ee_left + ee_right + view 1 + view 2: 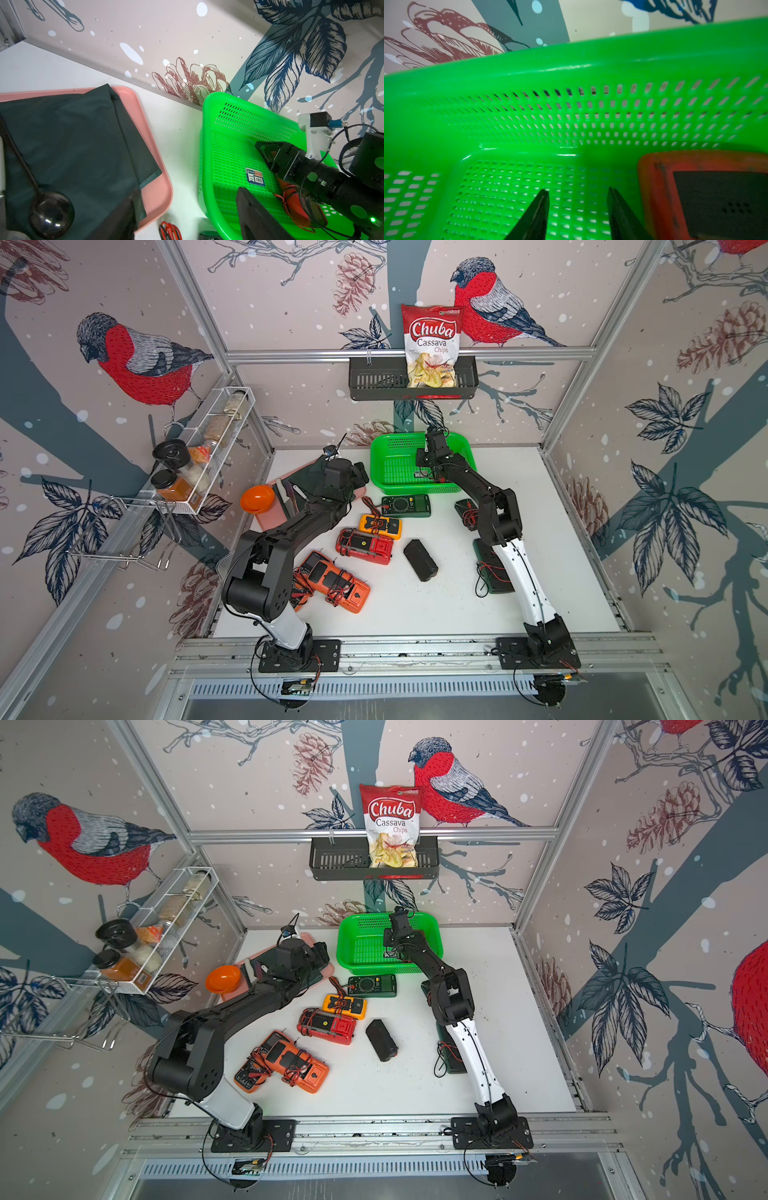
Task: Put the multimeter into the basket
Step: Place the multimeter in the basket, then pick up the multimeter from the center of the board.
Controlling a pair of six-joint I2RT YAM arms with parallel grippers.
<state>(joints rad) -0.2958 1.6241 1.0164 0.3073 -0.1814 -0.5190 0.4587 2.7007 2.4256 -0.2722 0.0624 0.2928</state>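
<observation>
Orange-red multimeter (708, 195) inside green basket (571, 62)

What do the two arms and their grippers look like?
The left arm and right arm are black with a white lower link; thin black cables trail along them. The left gripper and right gripper each have two black tapered fingers. A white camera mount sits at the right wrist.

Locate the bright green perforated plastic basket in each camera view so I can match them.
Both top views: bright green perforated basket at the centre, at the white table's far edge.
Left wrist: beside the pink plastic tray.
Right wrist: fills the frame around the right gripper.
Shared landmark: brown pine cone wall print on the wall behind it, in every view.
</observation>
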